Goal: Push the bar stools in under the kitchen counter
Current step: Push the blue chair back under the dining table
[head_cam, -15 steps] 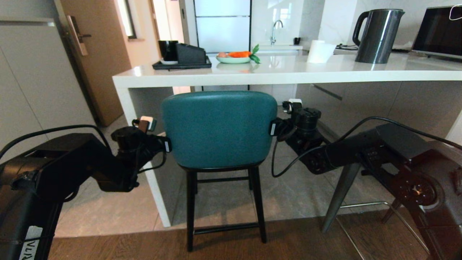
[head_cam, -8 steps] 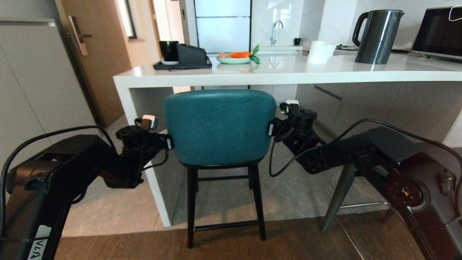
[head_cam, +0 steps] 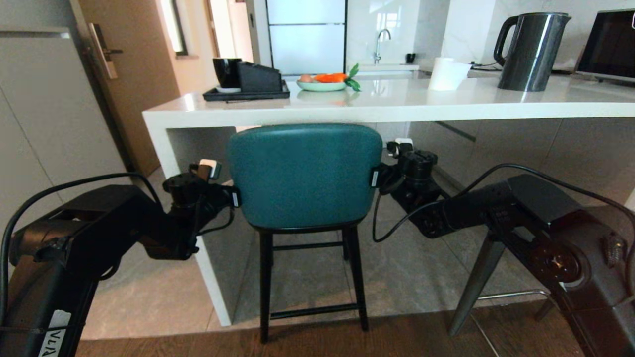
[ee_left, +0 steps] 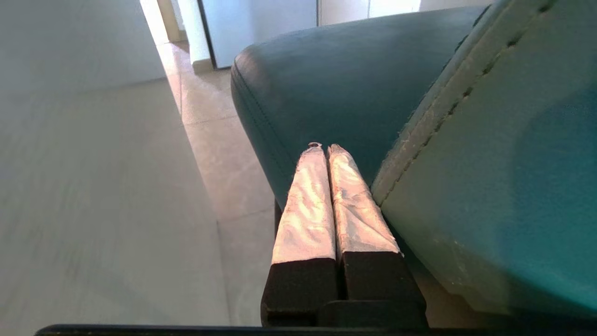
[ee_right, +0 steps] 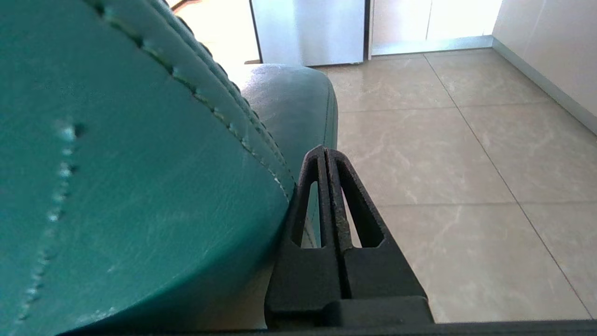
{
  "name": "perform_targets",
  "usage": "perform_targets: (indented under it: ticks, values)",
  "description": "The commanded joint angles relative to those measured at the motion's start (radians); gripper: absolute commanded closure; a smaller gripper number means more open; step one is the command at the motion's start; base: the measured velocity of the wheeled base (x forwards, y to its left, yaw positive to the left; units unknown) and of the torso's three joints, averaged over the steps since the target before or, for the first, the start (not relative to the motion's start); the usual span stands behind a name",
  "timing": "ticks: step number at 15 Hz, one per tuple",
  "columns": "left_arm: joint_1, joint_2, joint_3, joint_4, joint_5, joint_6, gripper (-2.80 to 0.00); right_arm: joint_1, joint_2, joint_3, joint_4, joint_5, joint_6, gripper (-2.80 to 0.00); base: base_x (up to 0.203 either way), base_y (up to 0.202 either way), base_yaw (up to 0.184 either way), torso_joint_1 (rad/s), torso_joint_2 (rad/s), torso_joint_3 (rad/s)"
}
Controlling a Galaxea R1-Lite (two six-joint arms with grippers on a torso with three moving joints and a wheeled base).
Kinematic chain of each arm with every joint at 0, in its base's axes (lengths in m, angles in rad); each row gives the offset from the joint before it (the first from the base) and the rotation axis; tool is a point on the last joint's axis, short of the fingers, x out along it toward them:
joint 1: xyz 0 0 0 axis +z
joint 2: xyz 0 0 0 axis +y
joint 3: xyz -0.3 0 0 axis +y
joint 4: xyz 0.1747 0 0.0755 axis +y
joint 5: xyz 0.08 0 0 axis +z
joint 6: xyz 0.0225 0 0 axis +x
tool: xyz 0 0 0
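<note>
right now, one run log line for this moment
step: pushing teal stool | left pincer: shut, at backrest's left edge | right pincer: shut, at right edge | counter: ahead

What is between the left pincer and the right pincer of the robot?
The teal stool's backrest sits between the left pincer and right pincer, both shut against its sides, as the head view shows.

Left gripper (ee_left: 325,148) and right gripper (ee_right: 325,151): fingers closed, arms apparently level.

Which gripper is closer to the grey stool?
Right. The right gripper, shut, presses the teal stool's right edge, with the grey stool's leg just below that arm. The left gripper, also shut, sits at the teal stool's far left edge.
</note>
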Motion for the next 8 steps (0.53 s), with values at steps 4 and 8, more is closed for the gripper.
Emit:
perform_targets:
  ticks: [4, 8]
  values:
    - [0.000, -0.017, 0.020, -0.032, -0.001, 0.000, 0.00, 0.002, -0.019, 0.011, -0.009, -0.001, -0.003, 0.00, 0.125, 0.000, 0.000, 0.003, 0.00, 0.002]
    - [-0.003, -0.082, 0.156, -0.099, -0.002, 0.000, 0.00, 0.004, -0.113, 0.146, -0.018, 0.007, -0.002, 0.00, 0.000, 0.000, 0.000, 0.000, 0.00, 0.000]
